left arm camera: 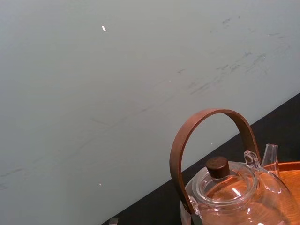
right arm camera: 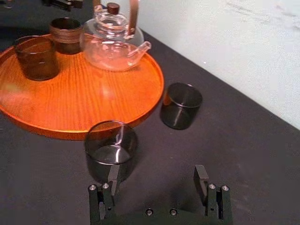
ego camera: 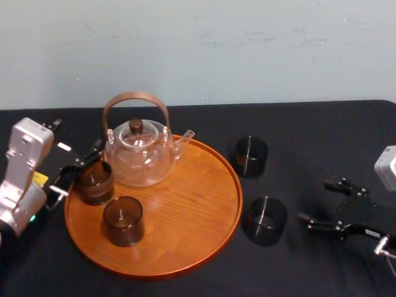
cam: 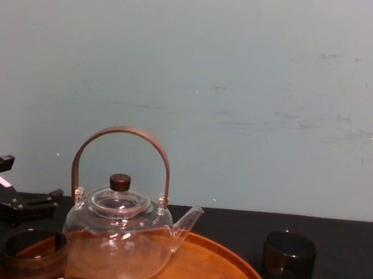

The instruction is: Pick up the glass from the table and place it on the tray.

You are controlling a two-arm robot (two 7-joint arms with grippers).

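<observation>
Spread wide and empty, the right gripper (right arm camera: 157, 182) sits low over the table (right arm camera: 243, 140), a broad flat surface with a matte black cloth top. Just ahead of it stands the nearer glass (right arm camera: 111, 149), a short, dark, smoky cylinder. It is upright on the cloth, close beside the rim of the tray (right arm camera: 79, 129), which is large, round, orange-brown and wooden, with a low raised edge. The farther glass (right arm camera: 181, 105), its twin, also stands upright on the cloth, farther back and near the same rim. On the tray are a clear glass teapot (ego camera: 139, 154) with an arched brown handle, a brown-tinted front glass (ego camera: 122, 220), and a matching rim glass (ego camera: 94, 181) at the left edge. The left gripper (ego camera: 79, 168) hovers at that edge with its jaws parted, just beside the rim glass; whether it touches the glass I cannot tell.
</observation>
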